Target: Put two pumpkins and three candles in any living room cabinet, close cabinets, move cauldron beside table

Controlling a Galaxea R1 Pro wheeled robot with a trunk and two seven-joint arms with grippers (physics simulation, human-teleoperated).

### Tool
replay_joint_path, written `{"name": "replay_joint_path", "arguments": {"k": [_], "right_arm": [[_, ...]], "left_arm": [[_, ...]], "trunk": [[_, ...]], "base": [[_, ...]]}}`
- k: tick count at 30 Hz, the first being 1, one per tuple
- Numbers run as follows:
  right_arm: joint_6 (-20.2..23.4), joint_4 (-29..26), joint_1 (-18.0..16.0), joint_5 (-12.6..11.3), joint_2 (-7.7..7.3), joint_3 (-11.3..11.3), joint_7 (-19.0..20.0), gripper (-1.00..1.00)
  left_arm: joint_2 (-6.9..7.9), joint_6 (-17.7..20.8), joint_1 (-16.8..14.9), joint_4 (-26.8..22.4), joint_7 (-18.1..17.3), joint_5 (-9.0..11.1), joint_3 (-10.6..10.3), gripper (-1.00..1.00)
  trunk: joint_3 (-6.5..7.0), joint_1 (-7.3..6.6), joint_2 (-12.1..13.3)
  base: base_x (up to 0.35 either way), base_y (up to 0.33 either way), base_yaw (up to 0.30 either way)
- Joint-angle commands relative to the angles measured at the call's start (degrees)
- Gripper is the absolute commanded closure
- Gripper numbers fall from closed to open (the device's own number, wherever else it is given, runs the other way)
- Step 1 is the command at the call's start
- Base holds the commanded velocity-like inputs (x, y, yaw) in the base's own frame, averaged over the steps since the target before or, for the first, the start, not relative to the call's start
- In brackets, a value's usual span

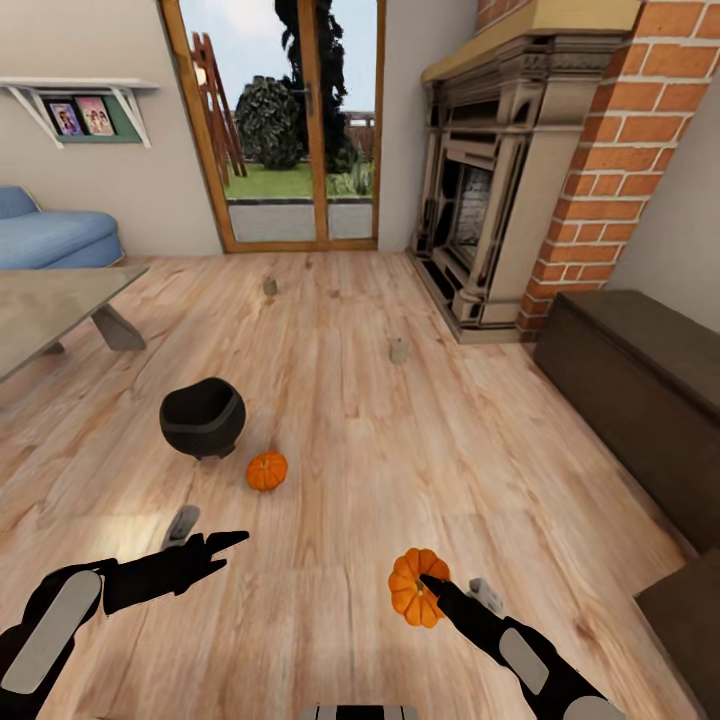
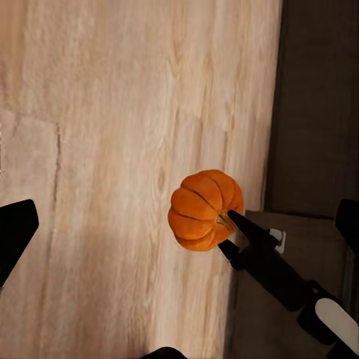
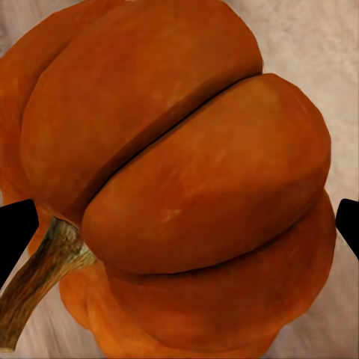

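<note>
Right claw clamps a pumpkin, partly hiding it; left claw spread apart, holding nothing.

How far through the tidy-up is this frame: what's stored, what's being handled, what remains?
Nothing looks stored yet. In hand: the right gripper is shut on a pumpkin, apparently lifted off the floor. Left: that pumpkin, the second pumpkin by the cauldron, and the candles, two visible standing on the floor. The brown cabinet at the right looks open. The cauldron sits apart from the table. The left gripper is empty.
</note>
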Motion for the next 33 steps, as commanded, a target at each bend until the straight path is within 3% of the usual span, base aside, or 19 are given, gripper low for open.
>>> {"name": "replay_joint_path", "arguments": {"k": [1, 27, 33], "right_arm": [[0.3, -0.1, 0.0, -0.8, -0.05, 0.2, 0.1, 1.0], [0.3, -0.1, 0.0, -0.8, -0.04, 0.2, 0.2, 1.0], [0.3, -0.1, 0.0, -0.8, -0.05, 0.2, 0.2, 1.0]], "left_arm": [[-0.02, 0.2, 0.0, 0.0, -0.5, -0.4, 0.1, -1.0], [-0.02, 0.2, 0.0, 0.1, -0.5, -0.4, 0.1, -1.0], [-0.02, 0.2, 0.0, 0.1, -0.5, -0.4, 0.1, -1.0]], "trunk": [[0.03, 0.02, 0.0], [0.23, 0.02, 0.0], [0.23, 0.02, 0.0]], "base": [[0.32, -0.04, 0.218], [0.334, 0.009, 0.029], [0.335, 0.1, 0.201]]}}
